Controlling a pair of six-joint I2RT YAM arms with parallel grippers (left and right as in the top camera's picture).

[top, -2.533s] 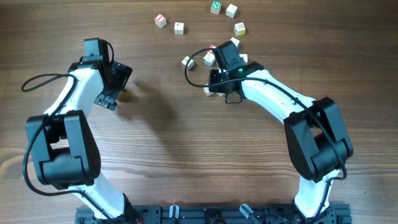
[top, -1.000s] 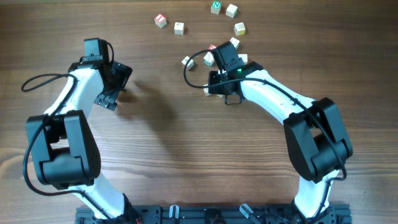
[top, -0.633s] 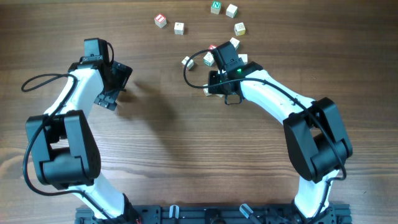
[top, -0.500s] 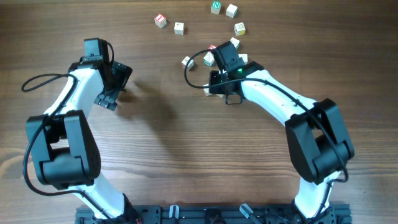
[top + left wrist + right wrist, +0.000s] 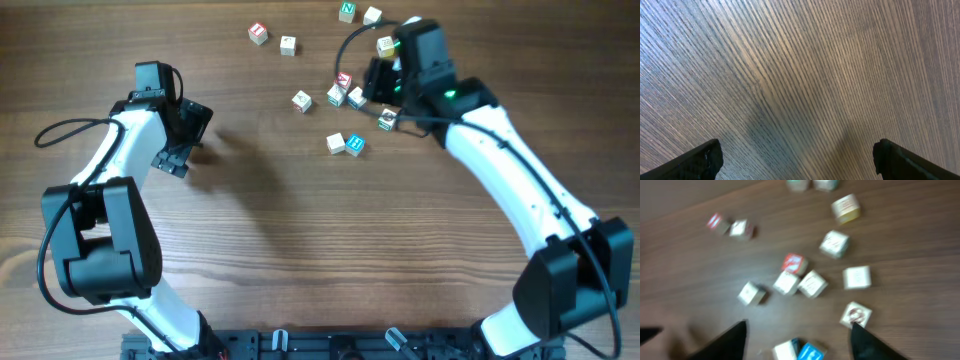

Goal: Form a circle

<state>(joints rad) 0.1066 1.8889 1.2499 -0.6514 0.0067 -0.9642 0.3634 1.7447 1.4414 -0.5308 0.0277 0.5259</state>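
Overhead view, starting at the near edge: both arms rise from the black base rail [image 5: 320, 345] of the wooden table [image 5: 300, 250]. The left arm [image 5: 100, 230] folds up on its own side, and the left gripper [image 5: 188, 140] hangs over bare wood, well apart from every block. On the left wrist cam its fingers [image 5: 700, 160] sit way out at the frame edges, spread wide, with only wood grain between them.

The right arm [image 5: 510, 190] is stretched long, reaching in toward the far side, with its wrist over the blocks. The right gripper [image 5: 799, 330] looks opened up too. The right wrist cam is pretty blurry, but the two dark fingers stand apart with nothing pinched.

As for the circle, the letter cubes [image 5: 335, 97] lie in a loose scatter on the far middle part of the table, not a ring.

- Nearest is a pale cube [image 5: 336, 143] touching a blue-faced cube [image 5: 354, 145].
- A bit further, a lone cube [image 5: 388, 119] sits just beside the right arm.
- Next comes a single cube [image 5: 301, 100], then two cubes side by side, with a red-faced cube [image 5: 342, 80] just behind them.
- Further still, a yellowish cube [image 5: 386, 45] sits right by the wrist.
- Off to the left, a plain cube [image 5: 288, 44] is near a red-letter cube [image 5: 258, 33].
- Farthest out are a green-letter cube [image 5: 347, 11] and its pale neighbour [image 5: 372, 16].
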